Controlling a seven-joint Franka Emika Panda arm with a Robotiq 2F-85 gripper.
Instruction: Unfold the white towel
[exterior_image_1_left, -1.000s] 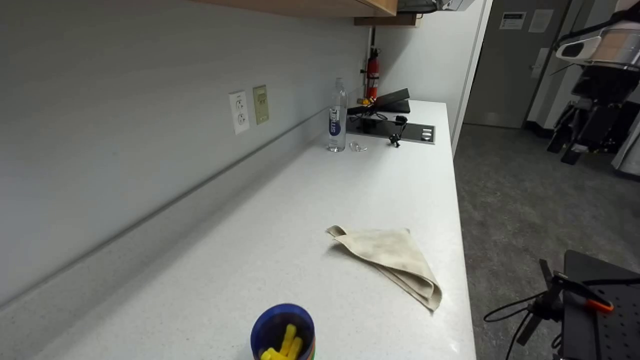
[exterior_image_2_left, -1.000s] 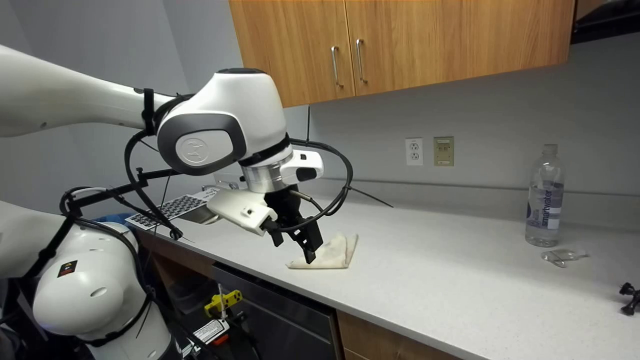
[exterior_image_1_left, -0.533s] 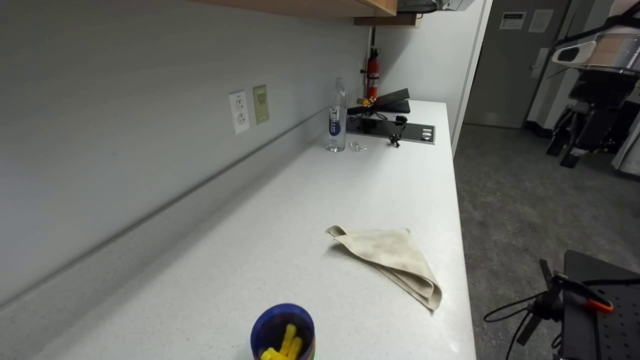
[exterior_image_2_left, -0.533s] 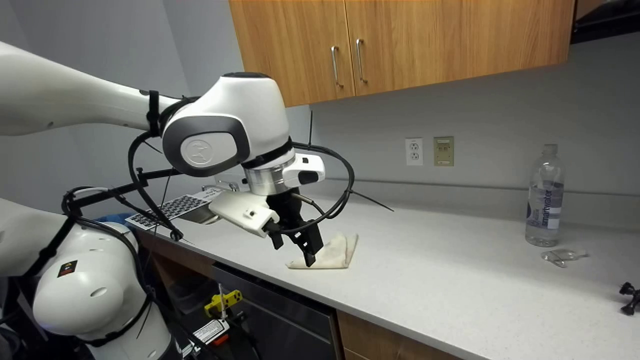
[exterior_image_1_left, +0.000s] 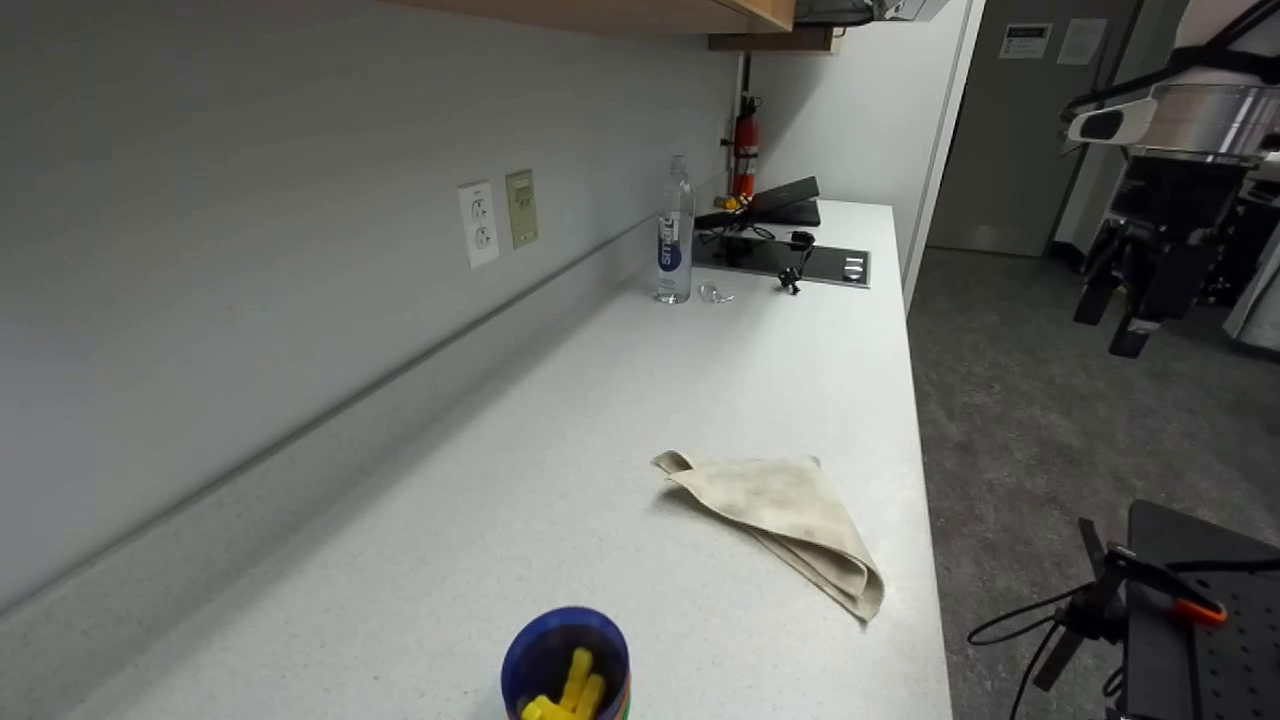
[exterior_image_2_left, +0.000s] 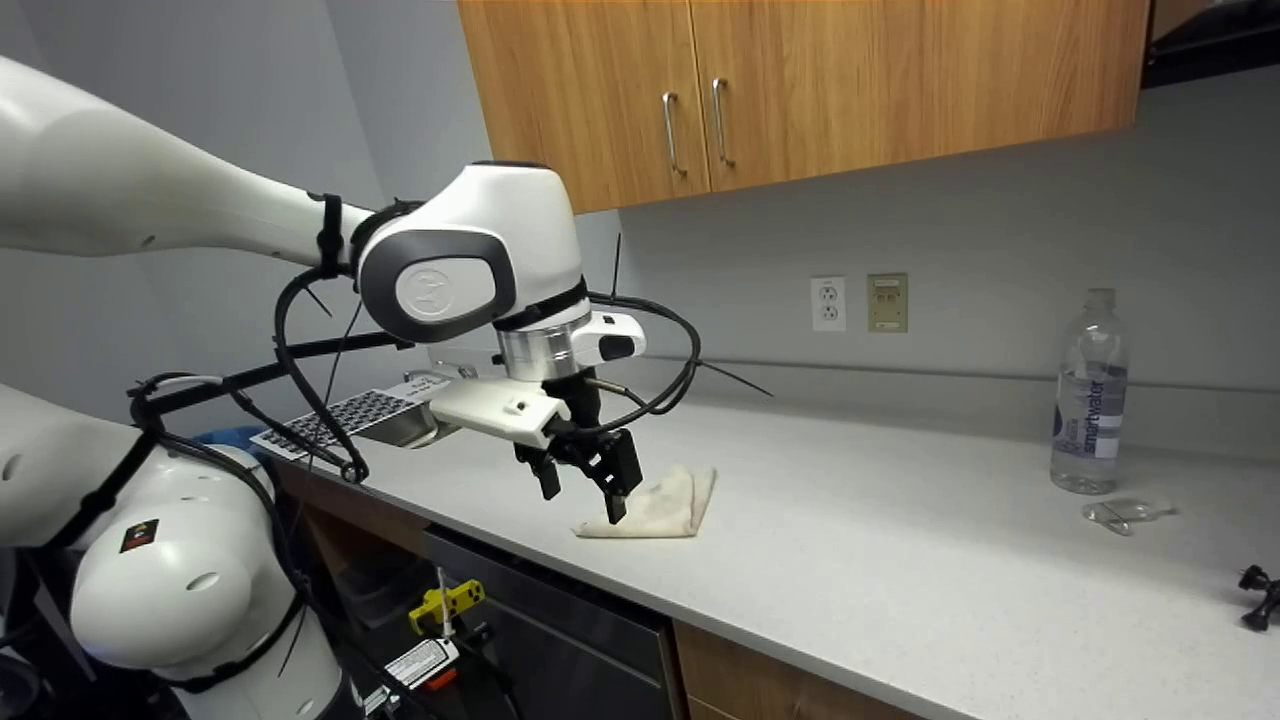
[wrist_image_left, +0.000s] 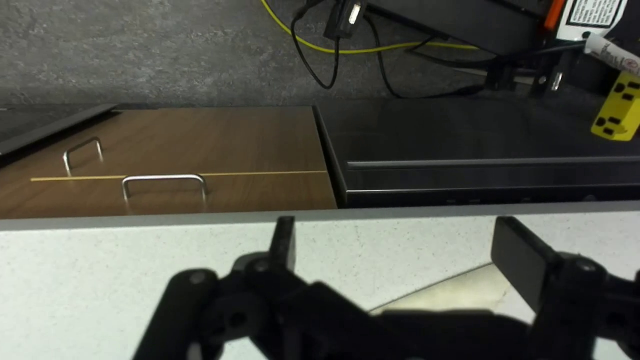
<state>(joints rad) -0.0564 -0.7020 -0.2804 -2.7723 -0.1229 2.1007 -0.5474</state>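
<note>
The off-white towel lies folded on the white counter, near its front edge. In an exterior view the towel (exterior_image_1_left: 770, 495) has a curled corner toward the wall and layered folds at its near end. It also shows in another exterior view (exterior_image_2_left: 668, 508), partly behind a finger. My gripper (exterior_image_2_left: 583, 503) is open and empty, above the counter's front side and apart from the towel. It also hangs at the right edge of an exterior view (exterior_image_1_left: 1110, 330). In the wrist view the fingers (wrist_image_left: 392, 227) are wide apart; part of the towel (wrist_image_left: 450, 295) shows below, its remainder hidden by the gripper.
A blue-rimmed cup (exterior_image_1_left: 565, 622) holding yellow pieces stands near the towel. A water bottle (exterior_image_1_left: 675, 245) and a small clear item (exterior_image_1_left: 716, 293) stand farther along the counter (exterior_image_2_left: 900, 560). A wall runs along its back. Wooden cabinets (exterior_image_2_left: 800, 90) hang above.
The arm has shifted; in an exterior view the gripper moved left and a little down, and its tilt changed slightly. The fingers remain open. The towel has not moved.
</note>
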